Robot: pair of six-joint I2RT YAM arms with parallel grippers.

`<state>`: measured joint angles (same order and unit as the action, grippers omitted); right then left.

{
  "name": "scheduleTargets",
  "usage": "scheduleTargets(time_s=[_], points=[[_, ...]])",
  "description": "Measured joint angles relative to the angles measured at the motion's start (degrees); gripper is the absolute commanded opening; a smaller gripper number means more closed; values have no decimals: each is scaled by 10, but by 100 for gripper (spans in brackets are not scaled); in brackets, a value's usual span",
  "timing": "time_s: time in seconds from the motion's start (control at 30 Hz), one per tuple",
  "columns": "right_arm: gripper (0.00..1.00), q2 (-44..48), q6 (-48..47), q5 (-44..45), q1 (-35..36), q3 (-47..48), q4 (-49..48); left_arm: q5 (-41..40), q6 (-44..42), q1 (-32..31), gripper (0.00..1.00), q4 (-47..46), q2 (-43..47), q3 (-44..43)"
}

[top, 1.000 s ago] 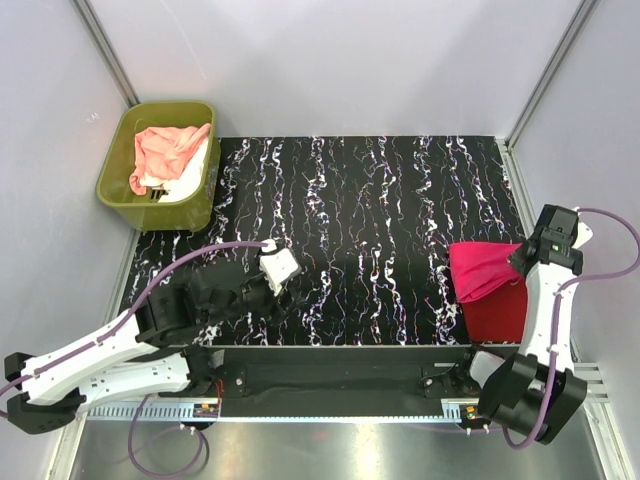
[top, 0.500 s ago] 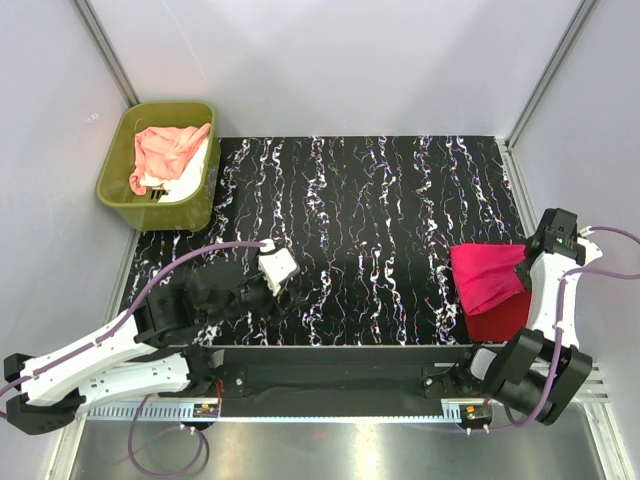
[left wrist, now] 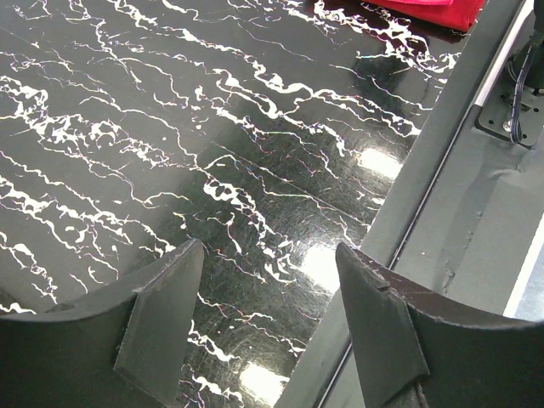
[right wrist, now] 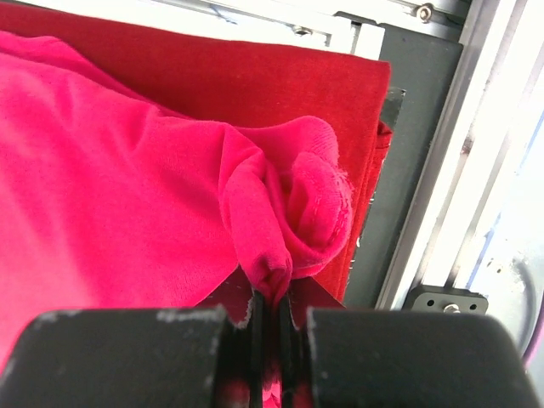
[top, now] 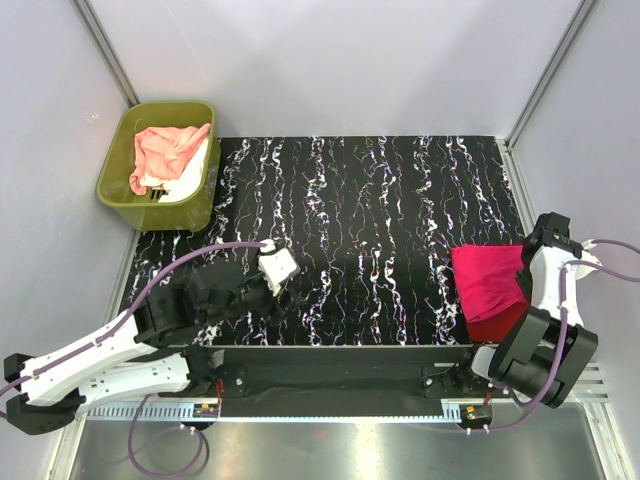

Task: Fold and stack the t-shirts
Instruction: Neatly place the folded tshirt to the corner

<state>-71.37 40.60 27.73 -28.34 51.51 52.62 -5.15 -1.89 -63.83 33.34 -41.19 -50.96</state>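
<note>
On red shirt: pink shirt, bunched end rightward.

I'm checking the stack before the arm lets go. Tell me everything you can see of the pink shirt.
The pink shirt is soft hot-pink cloth, folded into a rough rectangle, mostly smooth but bunched at one edge. It lies on the folded red shirt at the near right corner of the table, leaving red exposed on the near side. The right fingers are shut on that bunched fold.
</note>
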Motion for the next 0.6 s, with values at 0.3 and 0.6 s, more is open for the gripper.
scheduleTargets(time_s=[0.3,0.6], points=[[72,-46,77,52,-21,12,53,-1,-5,0,71,1,0,0],[20,-26,146,85,-31,48,159,-7,-11,0,71,4,2,0]])
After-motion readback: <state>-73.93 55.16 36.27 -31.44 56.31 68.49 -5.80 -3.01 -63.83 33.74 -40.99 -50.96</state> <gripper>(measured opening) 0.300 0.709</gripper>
